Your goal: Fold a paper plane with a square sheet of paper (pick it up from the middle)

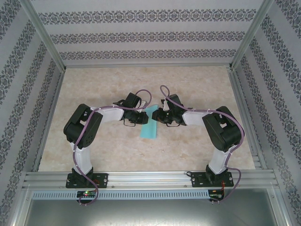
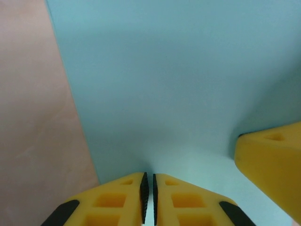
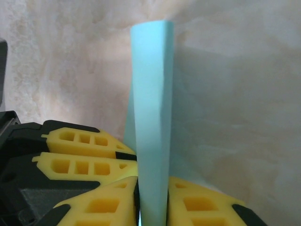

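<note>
The square sheet of paper (image 1: 150, 128), teal-blue and partly folded, lies under my two grippers at the middle of the table. My left gripper (image 1: 142, 117) is slightly open just over its left side. In the left wrist view the paper (image 2: 164, 84) spreads wide ahead of the left gripper (image 2: 148, 176), whose pads are slightly apart just over it. My right gripper (image 1: 158, 115) grips from the right. In the right wrist view the right gripper (image 3: 151, 181) is shut on a narrow upright fold of the paper (image 3: 150, 94), with the left gripper's yellow fingers (image 3: 80, 155) close beside it.
The beige marbled table (image 1: 117, 150) is bounded by patterned walls (image 1: 19, 94) on three sides. Aluminium rails (image 1: 150, 179) run along the near edge where both arm bases are bolted. The right gripper's finger (image 2: 273, 169) shows at the right edge of the left wrist view.
</note>
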{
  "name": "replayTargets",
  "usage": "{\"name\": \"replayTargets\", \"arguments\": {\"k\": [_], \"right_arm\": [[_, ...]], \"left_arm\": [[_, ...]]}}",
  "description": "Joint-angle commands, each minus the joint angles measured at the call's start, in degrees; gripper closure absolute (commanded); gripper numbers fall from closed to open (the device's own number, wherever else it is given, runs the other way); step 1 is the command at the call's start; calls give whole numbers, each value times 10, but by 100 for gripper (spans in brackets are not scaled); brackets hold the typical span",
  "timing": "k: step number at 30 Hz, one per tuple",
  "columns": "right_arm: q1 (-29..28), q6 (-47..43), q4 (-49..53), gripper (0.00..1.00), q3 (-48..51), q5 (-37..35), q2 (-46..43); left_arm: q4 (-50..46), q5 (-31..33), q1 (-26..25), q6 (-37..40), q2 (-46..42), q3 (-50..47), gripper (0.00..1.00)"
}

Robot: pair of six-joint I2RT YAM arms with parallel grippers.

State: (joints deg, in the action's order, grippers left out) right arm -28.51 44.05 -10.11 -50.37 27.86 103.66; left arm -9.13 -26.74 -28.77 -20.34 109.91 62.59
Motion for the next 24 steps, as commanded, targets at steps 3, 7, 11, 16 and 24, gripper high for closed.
{"name": "replayTargets", "arguments": {"k": [3,7,11,16,24], "right_arm": [[12,3,-25,83,15,17,-7],[15,1,-30,87,18,23,-12],[16,3,-41,91,21,31,-17],[17,1,-44,95,17,39,-19],[27,19,-64,100,21,75,-59]], "left_arm": [[-118,25,9,1,-5,-7,77],[-127,11,9,-3,-26,14,73],[-133,-5,9,-7,-52,29,67],[-150,-7,9,-5,-79,39,57],[-169,18,26,-4,-155,14,37]]}}
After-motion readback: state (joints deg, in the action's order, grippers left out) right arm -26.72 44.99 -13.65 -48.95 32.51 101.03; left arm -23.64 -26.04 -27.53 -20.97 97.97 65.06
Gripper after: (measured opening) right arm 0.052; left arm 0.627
